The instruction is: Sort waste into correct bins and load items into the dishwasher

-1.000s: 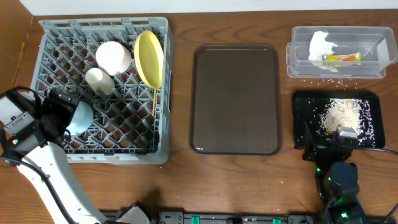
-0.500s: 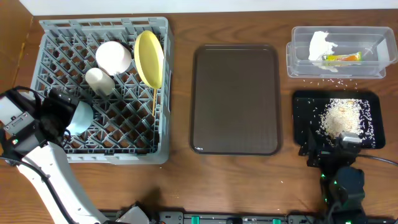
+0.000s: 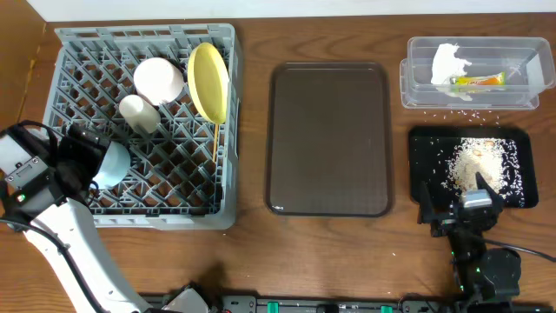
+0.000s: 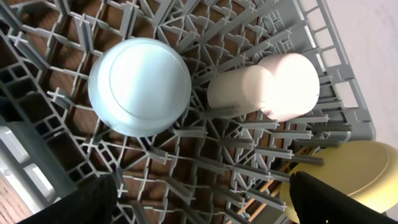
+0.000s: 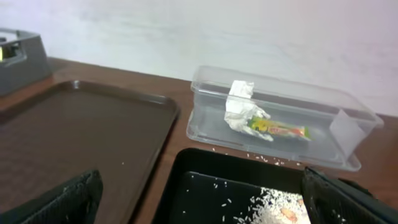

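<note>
**While both grippers gape, rack and bins sit loaded**

Where the grey dish rack (image 3: 78,52) fills the upper left of the overhead frame, the left gripper (image 4: 202,199) hangs with its fingers spread wide over the upside-down light blue bowl (image 4: 140,86) at the rack's lower left; further right stand the small white cup (image 3: 139,113), the white bowl (image 3: 159,80) and the pale yellow plate (image 3: 208,83) on edge, with chopsticks (image 3: 215,143) just below the plate; the dark brown serving tray (image 3: 328,139) lies mid-frame; at upper right the clear tub (image 3: 408,83) holds the crumpled napkin (image 3: 449,63) and the wrapper (image 3: 478,81); below it, rice crumbs (image 3: 478,161) lie in the black tray (image 3: 421,148); the right gripper (image 5: 205,199) sits at the tray's lower edge, fingers apart.
</note>
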